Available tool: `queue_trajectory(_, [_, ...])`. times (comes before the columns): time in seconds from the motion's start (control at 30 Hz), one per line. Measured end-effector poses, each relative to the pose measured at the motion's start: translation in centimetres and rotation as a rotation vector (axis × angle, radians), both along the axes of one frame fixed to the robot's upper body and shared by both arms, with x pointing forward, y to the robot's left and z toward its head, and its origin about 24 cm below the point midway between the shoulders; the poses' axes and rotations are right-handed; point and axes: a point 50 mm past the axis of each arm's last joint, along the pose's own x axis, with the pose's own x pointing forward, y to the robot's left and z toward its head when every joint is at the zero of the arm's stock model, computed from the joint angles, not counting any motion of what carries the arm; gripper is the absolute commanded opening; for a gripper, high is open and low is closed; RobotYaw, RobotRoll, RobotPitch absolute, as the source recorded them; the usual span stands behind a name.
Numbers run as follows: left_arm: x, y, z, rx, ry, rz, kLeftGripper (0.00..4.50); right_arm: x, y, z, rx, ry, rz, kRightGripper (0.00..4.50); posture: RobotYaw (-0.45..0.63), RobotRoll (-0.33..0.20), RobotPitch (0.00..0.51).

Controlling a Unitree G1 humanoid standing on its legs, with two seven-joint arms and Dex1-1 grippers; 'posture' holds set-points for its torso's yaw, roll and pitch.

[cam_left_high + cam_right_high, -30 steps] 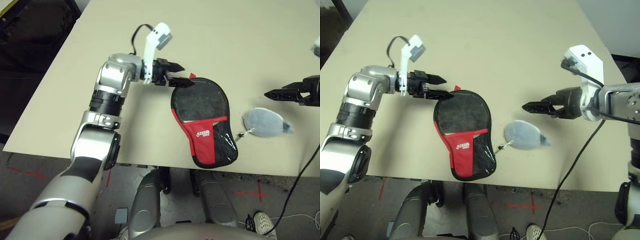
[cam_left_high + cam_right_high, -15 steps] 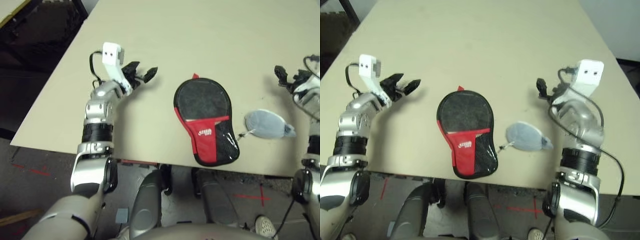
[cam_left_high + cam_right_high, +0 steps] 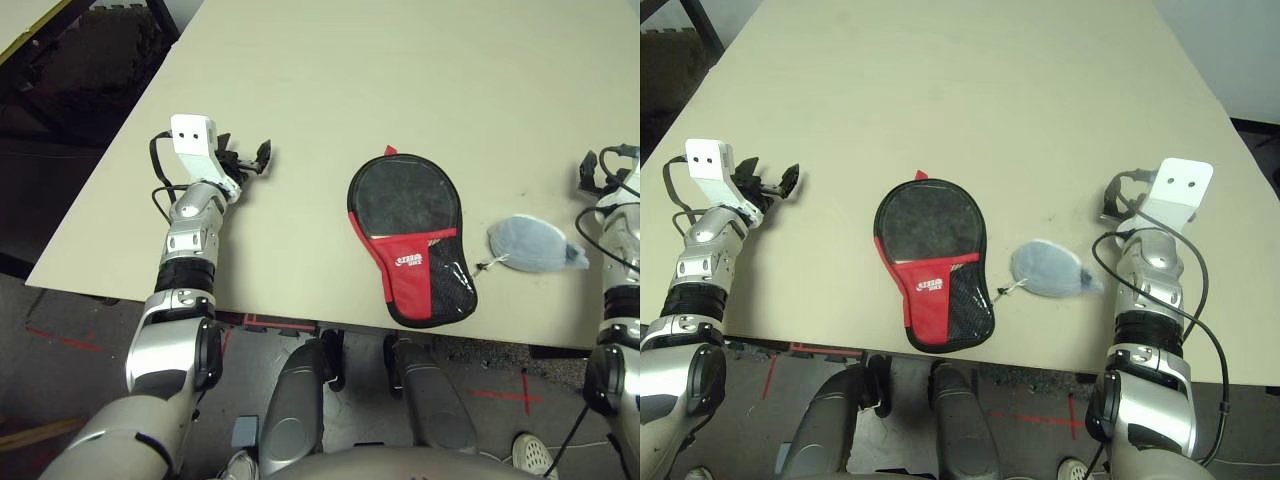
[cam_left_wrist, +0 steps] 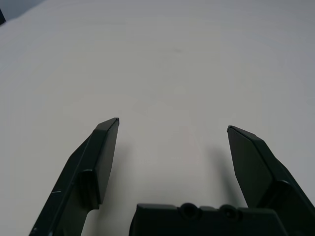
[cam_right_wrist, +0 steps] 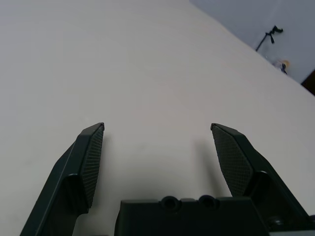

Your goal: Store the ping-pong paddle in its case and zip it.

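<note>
Beige and bare over most of its width, the tabletop runs to the upper edge of the frame, with dark floor seen at the lower edge. At lower centre of the head views the case is laid flat – long axis running from its round black end at upper left down to the red and mesh handle end at lower right. The ping-pong paddle itself cannot be made out; it is judged to be inside the case, whose edge appears closed. Just right of it a grey-blue pouch is seen. The left gripper is held at the far left, fingers apart, empty; the right gripper stands at the right, likewise spread and empty. Both are well apart from the case – the left slightly nearer.
</note>
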Motion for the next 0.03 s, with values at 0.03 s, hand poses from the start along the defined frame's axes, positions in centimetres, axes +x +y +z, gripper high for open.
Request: queue_trajectory(0.03, [0.05,-0.14,-0.02,0.006,-0.004,-0.005,4.5,-0.24,0.09,-0.34,0.005,0.003,0.001,4.47,-0.18,0.0,0.239])
